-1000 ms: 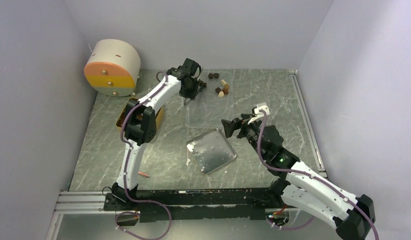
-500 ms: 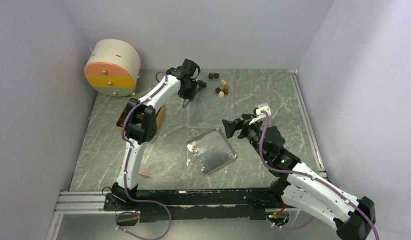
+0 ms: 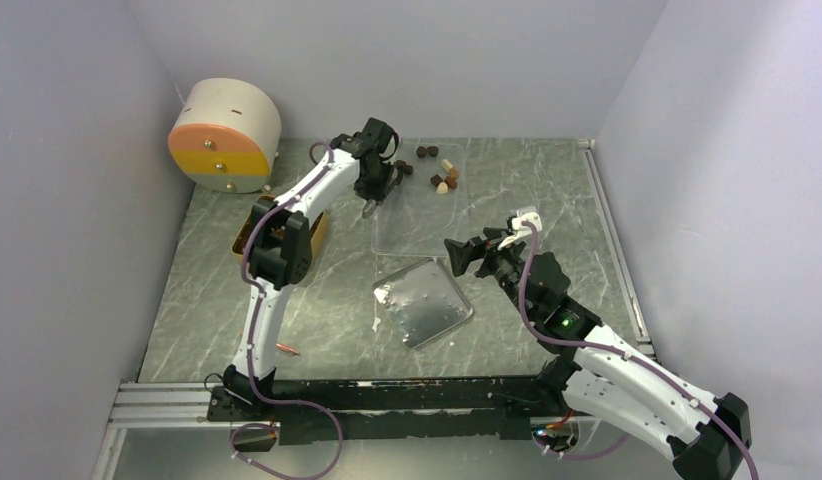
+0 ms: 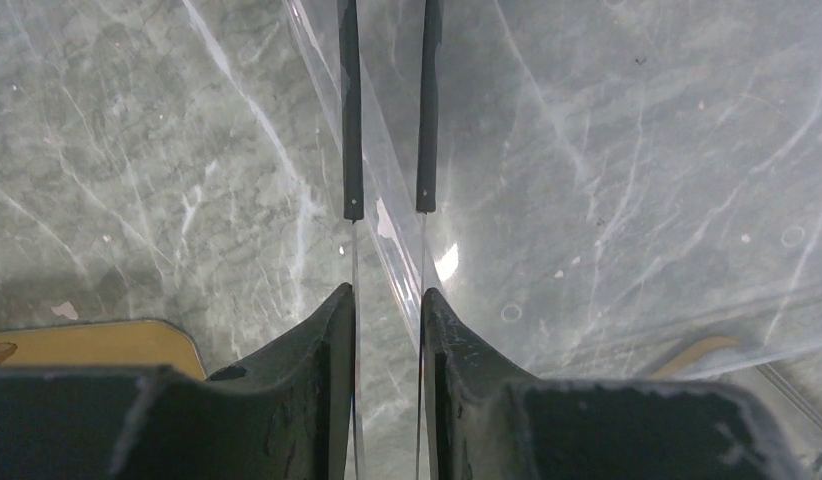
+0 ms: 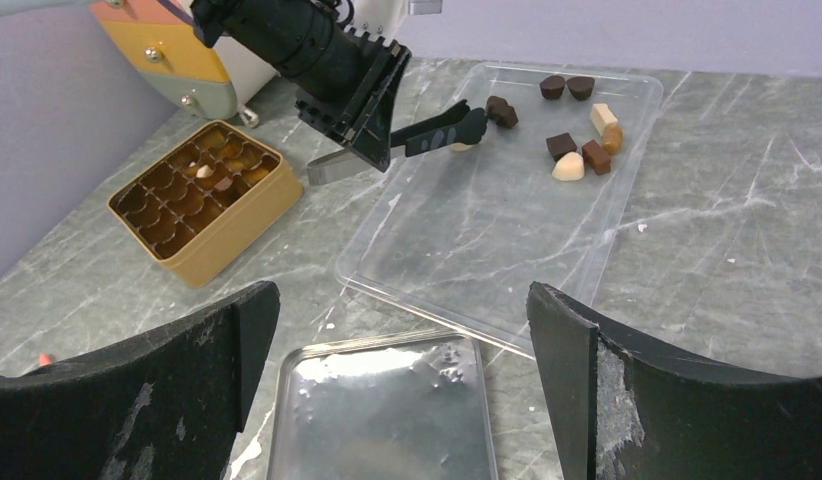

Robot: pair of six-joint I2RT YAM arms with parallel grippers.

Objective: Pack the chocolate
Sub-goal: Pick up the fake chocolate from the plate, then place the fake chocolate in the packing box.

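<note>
Several chocolate pieces (image 3: 445, 176), dark brown, mid brown and cream, lie at the far end of a clear plastic tray (image 3: 427, 232); they also show in the right wrist view (image 5: 577, 155). Two dark pieces lie together, close to the left gripper. My left gripper (image 3: 370, 200) is over the tray's left edge and is shut on thin black-tipped tweezers (image 4: 425, 120), whose arms stand slightly apart; their tips run out of the wrist view. My right gripper (image 3: 467, 255) is open and empty above the tray's near edge. The golden-tan compartment box (image 5: 202, 205) holds a few pieces.
A silver metal lid (image 3: 423, 300) lies in front of the tray. A round cream, orange and yellow drawer unit (image 3: 225, 135) stands at the far left. A red-orange pen (image 3: 286, 349) lies near the left arm's base. The left arm partly hides the box (image 3: 245, 235).
My left gripper with the tweezers has shifted slightly left and towards the near side. My right gripper has barely moved.
</note>
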